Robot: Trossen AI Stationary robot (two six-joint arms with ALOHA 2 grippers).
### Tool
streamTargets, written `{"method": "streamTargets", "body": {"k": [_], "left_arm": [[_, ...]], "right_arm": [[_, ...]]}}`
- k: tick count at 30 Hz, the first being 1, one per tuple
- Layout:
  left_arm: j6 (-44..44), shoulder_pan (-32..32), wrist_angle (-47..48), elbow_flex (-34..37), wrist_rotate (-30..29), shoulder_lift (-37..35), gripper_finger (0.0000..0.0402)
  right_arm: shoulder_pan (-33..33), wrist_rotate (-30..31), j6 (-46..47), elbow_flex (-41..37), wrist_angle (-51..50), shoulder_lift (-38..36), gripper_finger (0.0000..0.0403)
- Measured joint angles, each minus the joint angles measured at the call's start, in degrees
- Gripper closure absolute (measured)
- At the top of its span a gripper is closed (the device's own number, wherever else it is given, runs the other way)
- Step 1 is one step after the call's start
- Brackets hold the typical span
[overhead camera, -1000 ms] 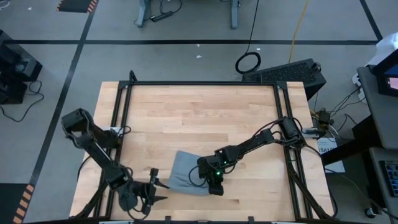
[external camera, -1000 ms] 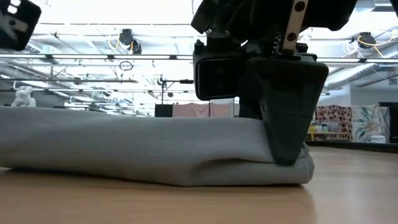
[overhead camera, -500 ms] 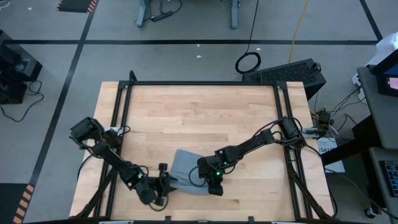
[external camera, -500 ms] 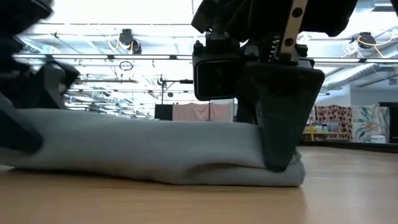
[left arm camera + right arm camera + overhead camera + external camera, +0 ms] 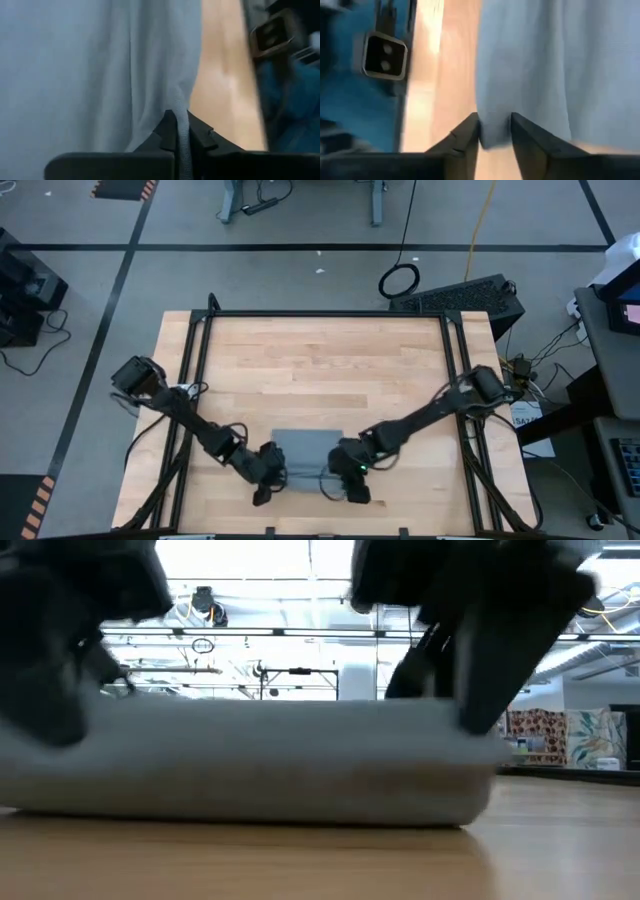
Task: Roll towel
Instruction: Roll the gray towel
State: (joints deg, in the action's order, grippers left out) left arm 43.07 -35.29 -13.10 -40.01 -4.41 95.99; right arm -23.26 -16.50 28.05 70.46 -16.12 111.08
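Observation:
The grey towel (image 5: 308,452) lies as a small, roughly square-set rectangle near the wooden table's near edge; in the low view the towel (image 5: 250,770) is a thick grey band whose underside rests on the wood. My left gripper (image 5: 266,485) is at its near left corner, shut on cloth (image 5: 181,137). At the near right corner my right gripper (image 5: 350,483) has cloth between its fingers (image 5: 494,131). No white tag shows. My left gripper pinches a thin, gathered ridge of the towel's edge (image 5: 182,117) between its two shut fingers, slanting down from the table's left. The cloth runs away from the fingers in long creases. My right gripper has the towel's near right corner (image 5: 495,112) between its two fingers, which stand a cloth's width apart; one finger (image 5: 467,132) is at the side edge, the other (image 5: 525,132) over the cloth. It slants down from the right. The towel's right end (image 5: 470,755) stands level with the rest of the towel.
Black frame rails (image 5: 330,313) run along the table's far side and down both flanks. Bare wood (image 5: 320,375) stretches beyond the towel toward the far edge. Only a narrow strip of table is left between the towel and the near edge.
My left gripper has swung toward the table's right, rolling as it went, reached the towel's near left corner and shut on it. My right gripper has risen. The towel, skewed before, now sits square, and it stands taller in the low view.

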Motion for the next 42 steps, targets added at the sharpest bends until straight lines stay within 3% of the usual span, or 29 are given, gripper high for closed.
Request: {"method": "streamTargets", "body": {"k": [5, 9, 11, 17, 20, 24, 27, 30, 39, 42], "left_arm": [[0.1, 2.8, -0.1, 0.0, 2.7, -2.6, 0.0393], [1.8, 4.0, -0.2, 0.3, 4.6, -2.8, 0.0394], [4.4, 4.2, -1.1, 1.5, 4.6, -2.8, 0.0394], [9.1, 3.7, -12.6, 6.3, 4.0, -2.8, 0.0394], [9.8, 3.6, -13.9, 8.0, 3.1, -2.8, 0.0394], [11.8, 3.4, -14.1, 9.6, 2.8, -2.8, 0.0394], [12.2, 3.3, -16.1, 10.9, 2.8, -2.8, 0.0394], [12.2, 3.3, -16.6, 11.8, 2.7, -2.8, 0.0394], [11.4, 2.8, -15.1, 12.2, 2.1, -2.8, 0.0383], [9.0, 1.8, -14.5, 12.2, 0.0, -2.8, 0.0368]], "right_arm": [[-8.5, 23.7, -9.3, 0.1, -3.9, -3.9, 0.0251], [-15.3, 42.4, -13.6, 0.1, -0.3, -2.4, 0.0228], [-17.5, 48.9, -12.9, 0.1, -0.1, -1.1, 0.0218], [-19.1, 53.7, -12.4, 0.2, 0.1, 2.8, 0.0190], [-19.1, 54.3, -12.8, 0.2, 1.7, 4.7, 0.0174], [-19.1, 60.7, -9.6, 0.2, 1.6, 6.2, 0.0160], [-18.1, 59.8, -9.3, 0.2, 2.0, 6.3, 0.0165], [-15.9, 55.3, -9.6, 0.2, 3.2, 6.3, 0.0200], [-7.2, 31.4, -7.8, 0.3, 6.9, 6.1, 0.0382], [-4.5, 22.1, -3.3, 0.3, 8.0, 5.8, 0.0390]]}}
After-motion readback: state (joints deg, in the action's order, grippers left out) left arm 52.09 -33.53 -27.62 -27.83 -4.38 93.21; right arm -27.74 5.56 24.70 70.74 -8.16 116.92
